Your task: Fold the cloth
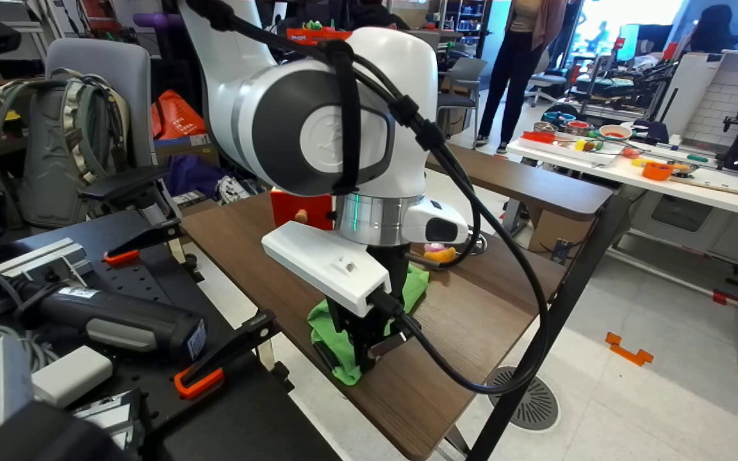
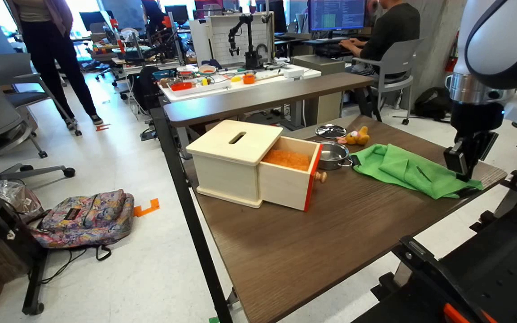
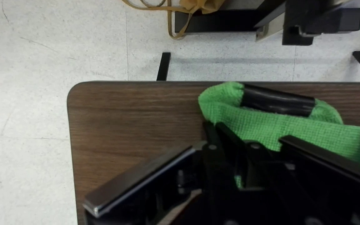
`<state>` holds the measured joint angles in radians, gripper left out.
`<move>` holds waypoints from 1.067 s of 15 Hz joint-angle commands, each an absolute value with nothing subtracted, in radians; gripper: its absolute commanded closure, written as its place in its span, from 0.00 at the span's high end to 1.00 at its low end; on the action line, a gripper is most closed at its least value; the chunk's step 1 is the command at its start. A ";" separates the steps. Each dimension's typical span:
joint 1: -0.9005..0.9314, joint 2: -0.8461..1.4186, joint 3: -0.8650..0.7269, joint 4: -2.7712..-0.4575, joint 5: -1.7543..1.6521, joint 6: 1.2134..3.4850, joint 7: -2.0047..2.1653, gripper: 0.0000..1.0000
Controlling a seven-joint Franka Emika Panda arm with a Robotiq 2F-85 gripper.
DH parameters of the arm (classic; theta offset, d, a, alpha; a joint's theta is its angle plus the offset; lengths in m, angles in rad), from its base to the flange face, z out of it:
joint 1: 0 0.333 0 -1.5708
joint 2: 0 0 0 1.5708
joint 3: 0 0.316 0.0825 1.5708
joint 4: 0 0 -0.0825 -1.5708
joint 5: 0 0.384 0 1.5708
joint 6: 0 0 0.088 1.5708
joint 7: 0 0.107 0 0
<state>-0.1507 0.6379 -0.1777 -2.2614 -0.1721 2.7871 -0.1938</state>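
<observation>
The bright green cloth (image 1: 332, 333) lies wrinkled and partly folded over near the table's end; it also shows in an exterior view (image 2: 397, 165) and the wrist view (image 3: 280, 128). A black strip (image 3: 277, 99) sits at its end by the table edge. My gripper (image 3: 215, 124) is down at the cloth's side edge, its fingertips nearly together with green cloth between them, so it looks shut on the cloth. In both exterior views the gripper (image 1: 364, 366) (image 2: 464, 176) points down at the cloth's end near the table edge. The arm hides part of the cloth in an exterior view.
A wooden box (image 2: 227, 175) with a red-fronted open drawer holding orange fabric stands on the table (image 2: 330, 233). A metal pot (image 2: 333, 154), its lid (image 2: 330, 131) and a yellow toy (image 2: 358, 136) lie beyond the cloth. A black workbench with clamps (image 1: 228, 355) borders the table.
</observation>
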 commanded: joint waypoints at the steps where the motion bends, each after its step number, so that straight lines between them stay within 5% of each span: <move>1: -0.175 0.676 -0.150 -2.223 -0.174 2.797 -0.212 0.01; 16: -0.350 0.393 0.044 -2.378 0.045 2.759 -0.332 0.01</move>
